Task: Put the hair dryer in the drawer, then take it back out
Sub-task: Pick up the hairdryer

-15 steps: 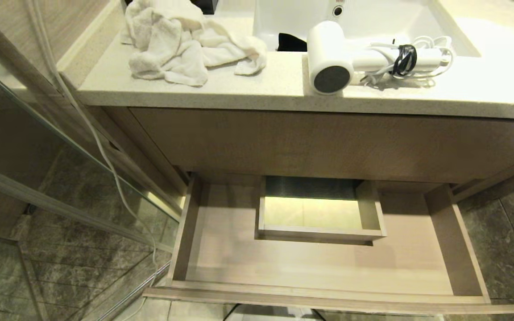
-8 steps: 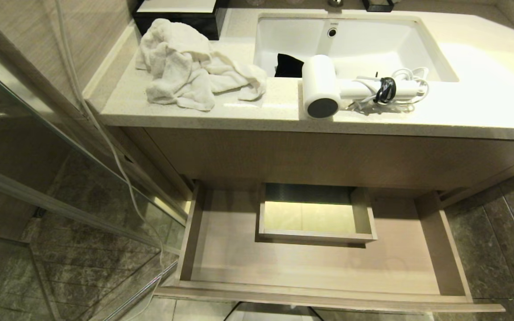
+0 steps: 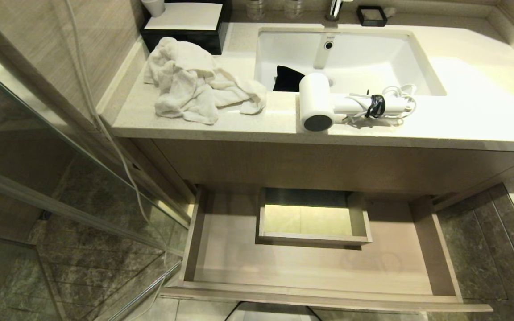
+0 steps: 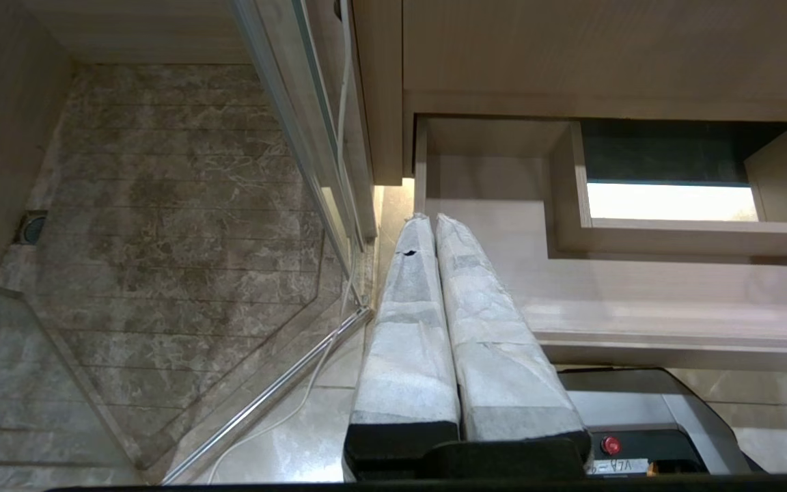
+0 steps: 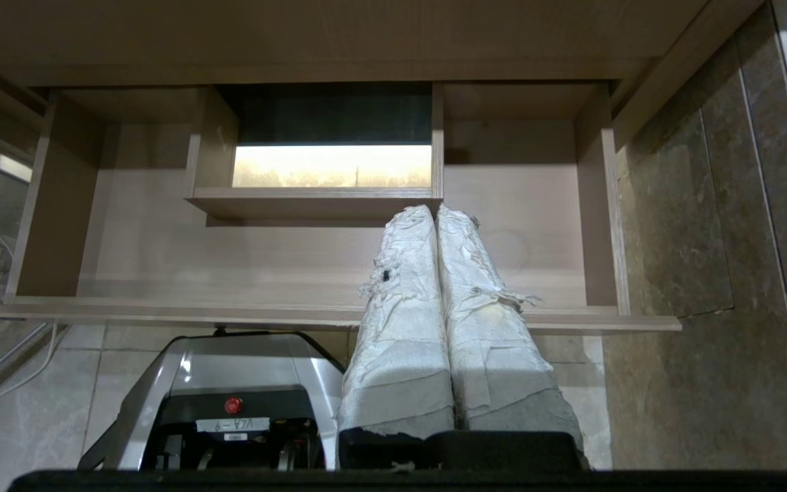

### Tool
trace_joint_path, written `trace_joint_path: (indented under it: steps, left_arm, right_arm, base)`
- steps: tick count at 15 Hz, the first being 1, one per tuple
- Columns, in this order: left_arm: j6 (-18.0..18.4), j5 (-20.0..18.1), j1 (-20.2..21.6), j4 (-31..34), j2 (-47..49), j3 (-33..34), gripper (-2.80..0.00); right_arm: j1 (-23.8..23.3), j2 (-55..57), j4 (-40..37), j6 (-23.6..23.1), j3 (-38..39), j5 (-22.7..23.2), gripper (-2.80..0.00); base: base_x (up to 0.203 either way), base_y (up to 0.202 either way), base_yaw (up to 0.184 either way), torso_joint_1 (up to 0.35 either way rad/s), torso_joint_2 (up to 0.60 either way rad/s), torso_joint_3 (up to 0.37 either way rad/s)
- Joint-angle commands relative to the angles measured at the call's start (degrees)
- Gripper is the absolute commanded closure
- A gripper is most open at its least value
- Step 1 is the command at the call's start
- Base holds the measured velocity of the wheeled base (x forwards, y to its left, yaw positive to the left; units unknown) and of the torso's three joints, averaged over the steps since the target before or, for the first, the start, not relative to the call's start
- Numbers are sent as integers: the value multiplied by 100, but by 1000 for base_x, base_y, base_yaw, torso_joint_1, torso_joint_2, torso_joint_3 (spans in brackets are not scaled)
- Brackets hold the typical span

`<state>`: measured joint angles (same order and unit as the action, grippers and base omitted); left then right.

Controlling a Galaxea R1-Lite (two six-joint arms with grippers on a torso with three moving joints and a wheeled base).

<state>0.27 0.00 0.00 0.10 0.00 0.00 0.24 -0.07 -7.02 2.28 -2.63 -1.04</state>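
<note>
view raised/pulled back, more sink seen | hair dryer (image 3: pixel 317 102) untouched on counter | drawer (image 3: pixel 315 267) open | left gripper (image 4: pixel 434 225) & right gripper (image 5: pixel 434 215) pressed closed, empty | risk: cord snagged on drawer edge

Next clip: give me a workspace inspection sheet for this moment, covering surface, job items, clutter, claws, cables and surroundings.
Surface: pale stone vanity counter with an inset white sink.
Job's things: hair dryer lies on the counter's front edge by the sink; drawer is pulled open, nothing in it, with a boxed cutout at mid-back.
Clutter: crumpled white towel; black pouch in the sink; black box at the back.
Claws: left claw and right claw both shut, holding nothing, low in front of the drawer.
Cables: dryer cord coiled, bound with a black tie; a white cable hangs along the glass panel.
Surroundings: glass panel, dark marble floor.
</note>
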Motion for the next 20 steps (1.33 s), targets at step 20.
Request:
trace_joint_path:
  steps: [20]
  left_arm:
    - [0,0,0,-1,0,0,0]
  right_arm:
    - [2,-1,-10,-43,0,-2,0]
  base:
    - [0,0,0,142,-147,-8]
